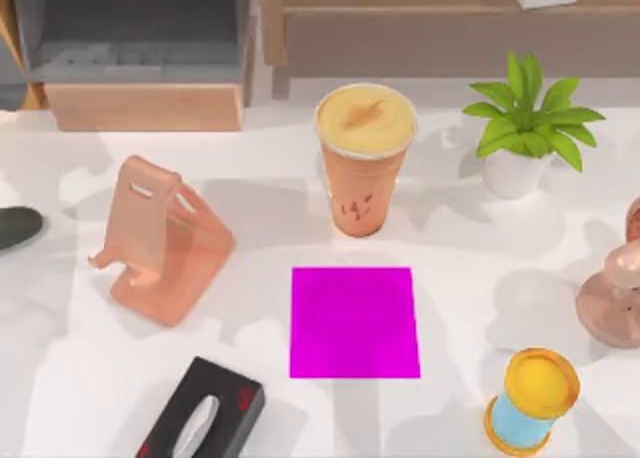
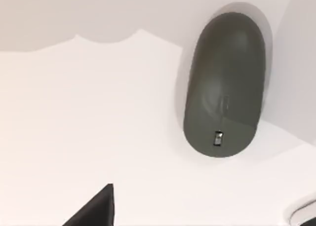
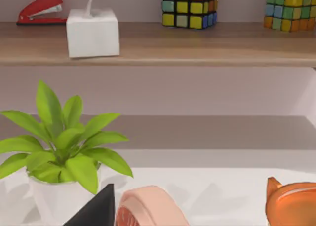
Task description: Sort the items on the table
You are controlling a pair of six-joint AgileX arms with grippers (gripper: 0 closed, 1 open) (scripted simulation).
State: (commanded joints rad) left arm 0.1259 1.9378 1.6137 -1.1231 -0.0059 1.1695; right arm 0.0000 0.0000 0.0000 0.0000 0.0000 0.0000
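Note:
A dark grey oval mouse [image 1: 14, 227] lies on the white table [image 1: 470, 268] at the far left edge. The left wrist view looks straight down on the mouse [image 2: 223, 85], with a dark part of my left gripper [image 2: 94, 211] off to one side and not touching it. A tall orange cup of foamy coffee [image 1: 365, 158] stands upright just behind the magenta mat [image 1: 354, 322]. A dark part of my right gripper [image 3: 96, 211] hangs low over the table's right side, near the potted plant [image 3: 61, 147].
A peach phone stand [image 1: 165, 240] sits left of the mat and a black tissue box [image 1: 203, 416] lies at the front. The potted plant [image 1: 525, 128], a pink object [image 1: 615, 293] and a yellow-topped blue cylinder [image 1: 532, 398] crowd the right. Shelves line the back.

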